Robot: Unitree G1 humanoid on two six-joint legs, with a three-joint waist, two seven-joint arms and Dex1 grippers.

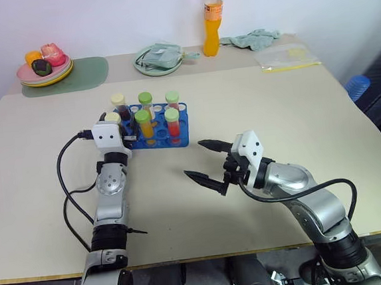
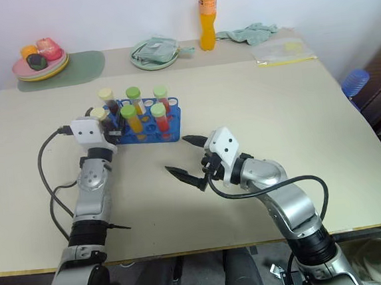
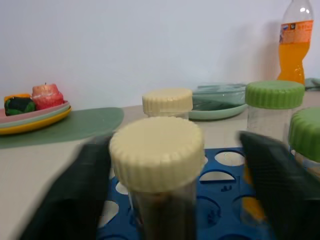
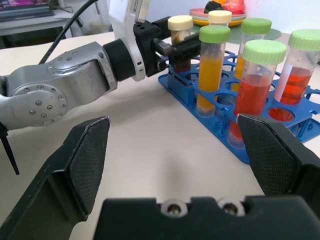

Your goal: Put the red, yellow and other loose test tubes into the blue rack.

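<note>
The blue rack (image 1: 152, 127) stands toward the far left part of the table (image 1: 295, 120), holding six capped tubes upright: yellow and red fills under green caps and dark fills under cream caps. The left gripper (image 3: 170, 165) sits at the rack's near-left corner with its fingers (image 3: 75, 185) spread either side of the cream-capped tube (image 3: 157, 155), clear of it, so that tube stands in its hole unheld. The right gripper (image 1: 205, 161) hovers wide open and empty over bare table, near the rack's right end. No loose tube lies on the table, so the job looks about done. These tubes are probably light, stiff, smooth plastic and likely slippery; the surest hold would be just under the ribbed cap, keeping them vertical so the liquid stays settled.
</note>
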